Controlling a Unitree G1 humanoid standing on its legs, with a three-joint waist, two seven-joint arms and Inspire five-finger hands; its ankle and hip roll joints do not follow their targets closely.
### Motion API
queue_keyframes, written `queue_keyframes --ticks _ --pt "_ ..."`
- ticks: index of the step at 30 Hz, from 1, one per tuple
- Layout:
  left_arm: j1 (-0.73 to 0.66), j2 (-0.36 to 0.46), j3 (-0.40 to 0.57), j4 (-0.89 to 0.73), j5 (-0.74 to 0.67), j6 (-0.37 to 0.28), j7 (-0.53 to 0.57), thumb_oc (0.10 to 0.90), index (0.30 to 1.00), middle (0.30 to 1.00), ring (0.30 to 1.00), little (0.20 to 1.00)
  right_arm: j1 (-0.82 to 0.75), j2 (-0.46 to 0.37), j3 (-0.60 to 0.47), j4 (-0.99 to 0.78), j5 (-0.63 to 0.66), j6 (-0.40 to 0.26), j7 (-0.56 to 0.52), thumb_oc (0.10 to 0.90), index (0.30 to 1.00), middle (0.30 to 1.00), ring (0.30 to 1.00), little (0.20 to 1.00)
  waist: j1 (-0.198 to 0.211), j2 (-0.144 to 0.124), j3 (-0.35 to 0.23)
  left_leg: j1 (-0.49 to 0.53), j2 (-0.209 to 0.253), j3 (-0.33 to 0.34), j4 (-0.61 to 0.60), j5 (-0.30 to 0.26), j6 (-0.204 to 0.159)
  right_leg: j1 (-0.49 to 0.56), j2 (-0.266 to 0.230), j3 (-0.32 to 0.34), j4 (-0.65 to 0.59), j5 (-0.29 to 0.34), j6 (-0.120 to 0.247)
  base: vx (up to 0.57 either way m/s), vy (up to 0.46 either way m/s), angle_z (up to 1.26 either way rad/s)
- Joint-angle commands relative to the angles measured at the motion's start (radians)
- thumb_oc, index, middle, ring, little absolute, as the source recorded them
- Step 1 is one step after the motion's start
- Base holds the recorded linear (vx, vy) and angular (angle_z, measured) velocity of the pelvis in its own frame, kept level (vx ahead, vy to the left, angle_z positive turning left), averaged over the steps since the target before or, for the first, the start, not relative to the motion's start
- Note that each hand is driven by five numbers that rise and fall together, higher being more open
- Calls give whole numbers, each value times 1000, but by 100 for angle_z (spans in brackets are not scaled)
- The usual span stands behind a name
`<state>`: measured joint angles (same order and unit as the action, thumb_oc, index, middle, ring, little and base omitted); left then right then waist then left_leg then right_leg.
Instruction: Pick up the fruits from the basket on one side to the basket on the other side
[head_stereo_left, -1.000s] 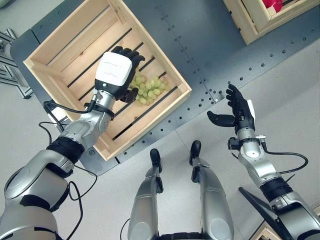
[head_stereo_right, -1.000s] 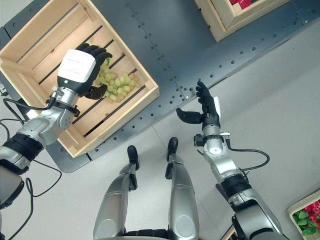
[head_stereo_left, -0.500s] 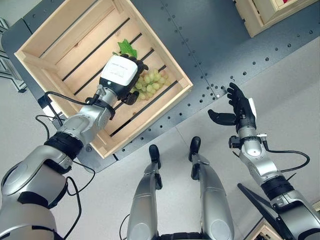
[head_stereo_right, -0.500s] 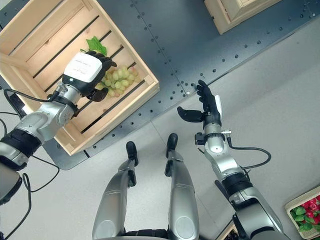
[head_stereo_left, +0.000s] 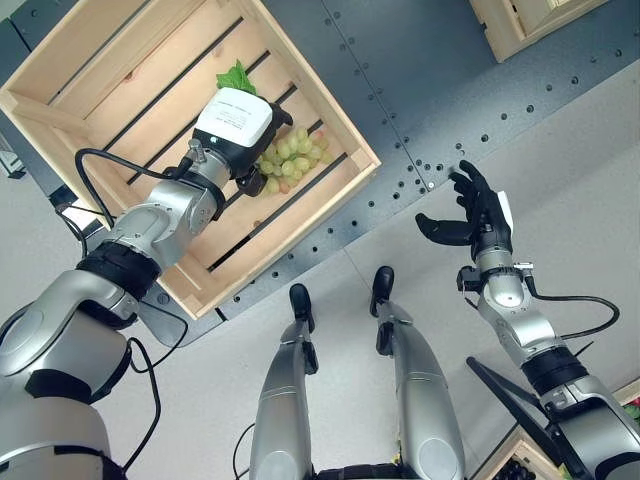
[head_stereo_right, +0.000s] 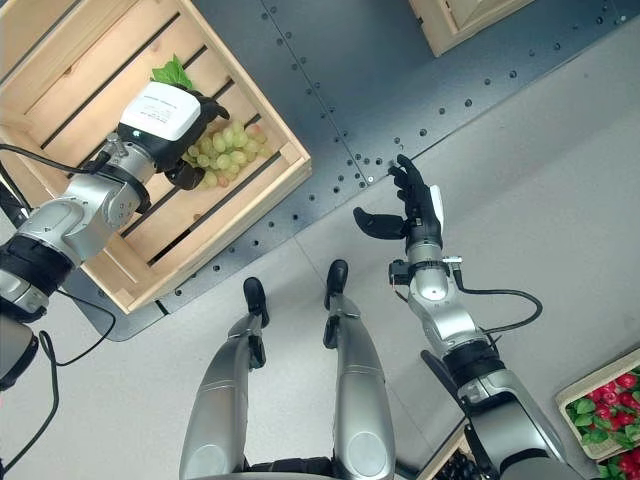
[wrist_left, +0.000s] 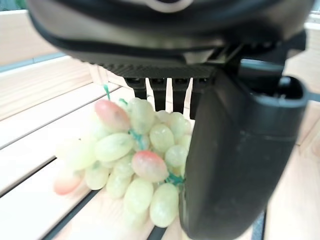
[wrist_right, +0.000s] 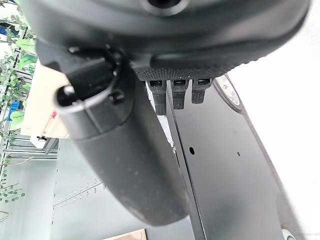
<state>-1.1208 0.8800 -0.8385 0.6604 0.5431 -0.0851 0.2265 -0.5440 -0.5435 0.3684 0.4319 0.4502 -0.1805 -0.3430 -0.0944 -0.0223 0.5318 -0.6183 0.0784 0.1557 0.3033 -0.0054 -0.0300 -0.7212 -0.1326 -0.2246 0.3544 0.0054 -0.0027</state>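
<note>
A bunch of green grapes (head_stereo_left: 295, 155) with a green leaf (head_stereo_left: 237, 77) lies towards the right corner of a slatted wooden crate (head_stereo_left: 318, 85). My left hand (head_stereo_left: 235, 125) is on the bunch, with its fingers curled over the far side and its thumb (wrist_left: 240, 150) against the near side of the grapes (wrist_left: 135, 160). The bunch rests on the slats. My right hand (head_stereo_left: 485, 215) hovers open and empty over the edge of the dark platform, thumb (wrist_right: 125, 150) spread.
The crate stands on a dark grey bolted platform (head_stereo_left: 420, 80). A second wooden crate (head_stereo_left: 520, 20) is at the platform's far right. A tray of red fruit with leaves (head_stereo_right: 605, 410) sits on the floor at the lower right.
The whole view has shifted. My left hand has settled lower on the grapes, and the green leaf now shows past it. The right hand holds the same pose.
</note>
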Motion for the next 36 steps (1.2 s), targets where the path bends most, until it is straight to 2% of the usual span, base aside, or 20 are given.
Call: queue_keyframes --ticks 1,4,6,9,11,12,17,18,19,20,21,26,32,36 --pt "-40 12 22 53 -34 -50 -13 800 900 900 900 900 -53 -41 -13 -86 42 -45 -5 800 900 900 900 900 -3 -36 -12 -77 -2 62 79 -21 -9 30 30 1 25 -64 35 0 0 0" --pt "-46 -1 10 79 -31 -77 -74 800 900 900 900 900 -51 -41 -20 -89 48 -38 -9 800 900 900 900 900 -8 -42 -12 -94 -2 62 78 -19 -10 9 31 2 20 -54 38 0 0 0" --pt "-39 -5 1 82 -57 -63 -143 800 900 900 900 900 -50 -39 -23 -88 51 -39 -10 800 900 900 900 900 -10 -43 -12 -102 -2 63 76 -19 -9 -1 32 5 14 -48 40 0 0 0" --pt "-9 -30 4 94 -152 -18 -270 800 900 900 900 900 -49 -29 -17 -79 57 -51 -20 800 900 900 900 900 -10 -43 -12 -105 -3 67 70 -23 -8 -4 33 6 3 -46 44 0 -4 -4" --pt "0 -42 14 100 -155 0 -312 800 900 900 900 900 -53 -25 -21 -77 56 -54 -16 800 900 900 900 900 -10 -44 -12 -117 -3 67 72 -20 -7 -17 31 6 3 -41 44 -7 -14 -7" --pt "21 -56 21 97 -169 28 -371 800 900 900 900 900 -49 -15 -21 -78 52 -52 -18 800 900 900 900 900 -9 -43 -12 -112 -3 66 69 -23 -8 -11 31 6 0 -43 47 -10 -15 -6" --pt "39 -98 25 145 -213 69 -537 800 900 900 900 900 -68 2 -26 -65 68 -48 -25 800 900 900 900 900 -5 -45 -12 -115 -6 65 65 -21 -5 -13 29 -2 -3 -40 48 0 0 0" --pt "39 -99 25 146 -214 68 -542 800 900 900 900 900 -67 3 -26 -65 69 -49 -25 800 900 900 900 900 -5 -45 -12 -115 -6 65 65 -21 -5 -13 29 -3 -3 -40 48 0 0 0" --pt "46 -103 25 152 -214 69 -571 739 808 808 808 808 -66 4 -28 -64 74 -49 -26 800 900 900 900 900 -5 -45 -12 -113 -5 64 65 -21 -5 -11 29 -4 -3 -39 49 0 0 0" --pt "51 -102 24 151 -210 58 -580 543 514 514 514 514 -64 4 -32 -61 78 -49 -24 800 900 900 900 900 -4 -45 -12 -110 -6 63 65 -21 -6 -7 29 -5 -5 -39 50 0 0 0" --pt "55 -100 22 148 -209 46 -579 400 300 300 300 300 -64 5 -36 -58 81 -49 -22 800 900 900 900 900 -3 -44 -12 -107 -7 62 63 -21 -6 -3 29 -6 -7 -38 50 0 0 0" --pt "72 -76 30 77 -216 -25 -480 400 300 300 300 300 -53 4 -56 -50 91 -59 -39 800 900 900 900 900 9 -39 -12 -78 -11 57 45 -22 -4 25 27 -14 -21 -39 50 3 -19 -2" --pt "104 -49 60 5 -227 -50 -476 400 300 300 300 300 -29 2 -82 -61 87 -59 -40 800 900 900 900 900 19 -32 -12 -55 -17 49 36 -24 -3 49 23 -21 -27 -40 51 4 -9 2" --pt "126 -45 88 -34 -232 -60 -429 400 300 300 300 300 -19 4 -91 -66 85 -58 -47 800 900 900 900 900 25 -28 -12 -23 -22 48 19 -22 1 78 24 -25 -40 -39 51 0 0 0"
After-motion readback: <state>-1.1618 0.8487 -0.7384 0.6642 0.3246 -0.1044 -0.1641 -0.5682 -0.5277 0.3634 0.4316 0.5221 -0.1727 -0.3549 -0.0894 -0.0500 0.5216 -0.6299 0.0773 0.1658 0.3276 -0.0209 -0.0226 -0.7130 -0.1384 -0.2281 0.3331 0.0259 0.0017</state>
